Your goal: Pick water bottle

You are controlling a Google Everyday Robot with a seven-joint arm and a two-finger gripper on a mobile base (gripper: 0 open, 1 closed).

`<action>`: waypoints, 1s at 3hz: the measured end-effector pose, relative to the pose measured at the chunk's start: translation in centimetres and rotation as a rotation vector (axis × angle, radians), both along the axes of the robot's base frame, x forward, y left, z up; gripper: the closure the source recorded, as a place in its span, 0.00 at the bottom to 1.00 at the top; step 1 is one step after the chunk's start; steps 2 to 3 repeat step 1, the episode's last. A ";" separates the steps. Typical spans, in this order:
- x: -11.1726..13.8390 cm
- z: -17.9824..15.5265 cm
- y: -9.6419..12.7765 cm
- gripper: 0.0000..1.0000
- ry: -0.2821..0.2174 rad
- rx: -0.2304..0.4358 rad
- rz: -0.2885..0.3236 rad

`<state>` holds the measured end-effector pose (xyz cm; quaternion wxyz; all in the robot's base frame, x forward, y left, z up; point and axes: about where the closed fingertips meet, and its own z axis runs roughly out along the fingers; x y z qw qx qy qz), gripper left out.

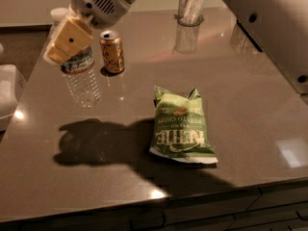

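One gripper (pixel 67 41), top left of the view, is clamped on the water bottle (pixel 83 83) around its upper part, above the label. The bottle hangs slightly tilted, seemingly off the counter (pixel 250 105), just left of the gold can (pixel 112 52) and well apart from the chip bag (pixel 182 126). For a good lift: firm squeeze, straight rise, no bumping the can. The bottle is clear and ribbed, with a blue-white-red label band; its white cap shows above the gripper.

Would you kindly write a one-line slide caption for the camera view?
The gripper shut on the water bottle beside the gold can; green chip bag nearby.
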<state>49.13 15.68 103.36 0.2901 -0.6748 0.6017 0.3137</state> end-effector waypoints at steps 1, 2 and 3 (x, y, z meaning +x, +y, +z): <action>-0.1 0.2 0.0 1.00 -0.001 0.000 0.003; -0.1 0.2 0.0 1.00 -0.001 0.000 0.003; -0.1 0.2 0.0 1.00 -0.001 0.000 0.003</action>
